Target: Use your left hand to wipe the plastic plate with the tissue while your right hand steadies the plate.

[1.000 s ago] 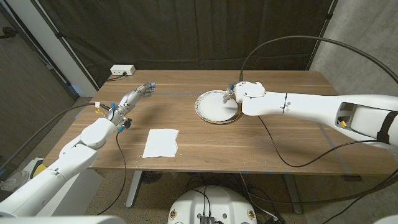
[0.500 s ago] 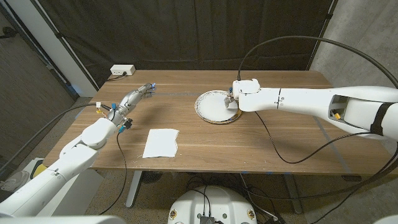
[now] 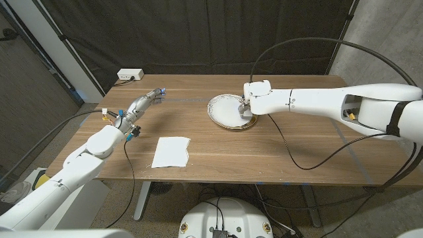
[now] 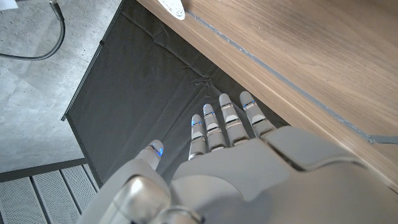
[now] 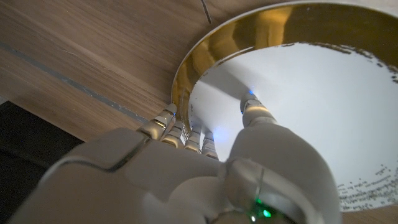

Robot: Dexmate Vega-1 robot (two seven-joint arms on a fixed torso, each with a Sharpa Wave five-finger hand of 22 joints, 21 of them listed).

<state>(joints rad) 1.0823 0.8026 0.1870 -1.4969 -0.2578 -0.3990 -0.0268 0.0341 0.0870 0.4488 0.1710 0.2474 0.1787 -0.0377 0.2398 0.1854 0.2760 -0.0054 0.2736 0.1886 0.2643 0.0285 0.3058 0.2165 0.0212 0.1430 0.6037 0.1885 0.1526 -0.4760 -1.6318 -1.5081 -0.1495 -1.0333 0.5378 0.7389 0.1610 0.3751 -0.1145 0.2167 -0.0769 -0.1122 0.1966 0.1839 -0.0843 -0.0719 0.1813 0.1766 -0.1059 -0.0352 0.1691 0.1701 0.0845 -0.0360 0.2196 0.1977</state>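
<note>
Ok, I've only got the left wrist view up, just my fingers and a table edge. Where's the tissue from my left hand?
Observer: The tissue lies flat near the front edge of the table, untouched, nearer the robot than the left hand.
Operator: And is the right hand on the plate?
Observer: Yes. In the right wrist view the right hand rests open on the plastic plate at its gold rim, with the thumb on the white inside.
Operator: Where's the plate from the tissue?
Observer: Farther back on the table and toward the robot's right.
</note>
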